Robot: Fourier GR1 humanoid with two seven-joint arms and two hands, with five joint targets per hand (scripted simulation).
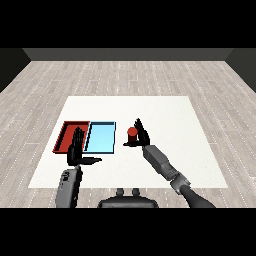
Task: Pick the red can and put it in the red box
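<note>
Red and cylindrical, the small can (pixel 132 134) stands upright on the white worktop (pixel 165 115), about midway between its left and right edges and somewhat nearer the near edge than the far one. The black right hand (pixel 141 135) is just beside the can on its right, fingers pointing up and toward the far edge, thumb reaching below the can toward the left. The fingers look fairly straight, with the can in the gap between thumb and fingers; whether they touch it cannot be told. The grey right forearm (pixel 161 163) runs from the hand down toward the worktop's near right corner.

Left of the can lies the shallow light blue tray (pixel 100 137), holding nothing that shows. Touching its left side is the shallow red tray (pixel 68 131), nearest the worktop's left edge; its floor is partly hidden by the black left hand (pixel 76 150), and nothing shows in the part that can be seen. That hand hovers over the red tray's near right corner, fingers straight and spread upward, thumb stuck out to the right beneath the blue tray's near edge, holding nothing. Its grey forearm (pixel 69 186) crosses the near edge.
</note>
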